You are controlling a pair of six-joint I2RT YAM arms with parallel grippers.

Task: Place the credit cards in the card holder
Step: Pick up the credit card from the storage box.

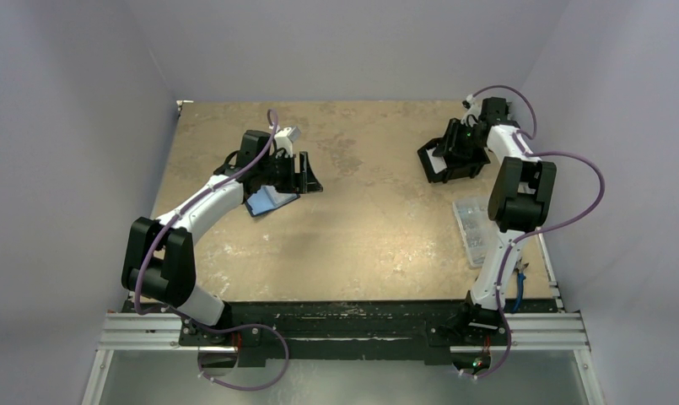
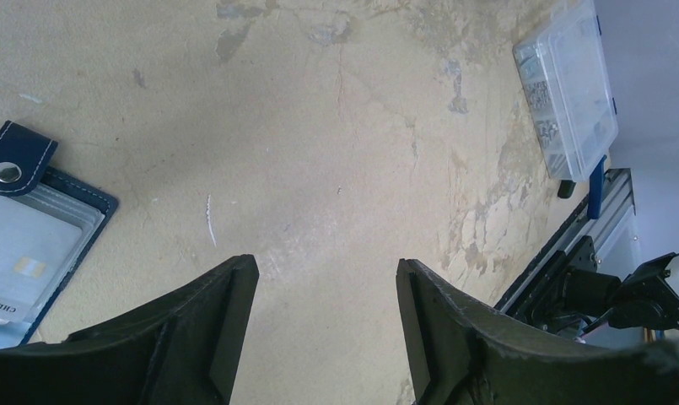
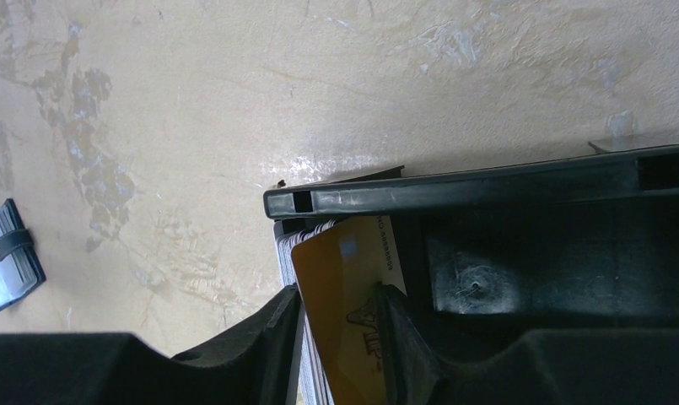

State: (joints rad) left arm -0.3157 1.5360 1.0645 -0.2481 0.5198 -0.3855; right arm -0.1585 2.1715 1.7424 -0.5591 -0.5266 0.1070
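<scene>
Right wrist view: the right gripper (image 3: pixel 337 297) brackets a gold plastic card (image 3: pixel 346 261) in the black open-sided box (image 3: pixel 487 190), firmness untellable; the stacked neighbouring cards (image 3: pixel 283 249) could drag out too, left gripper (image 2: pixel 327 278) released.

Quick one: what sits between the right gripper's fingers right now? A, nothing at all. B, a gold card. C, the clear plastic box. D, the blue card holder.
B: in the right wrist view, the right gripper straddles a gold card standing in the black box.
</scene>
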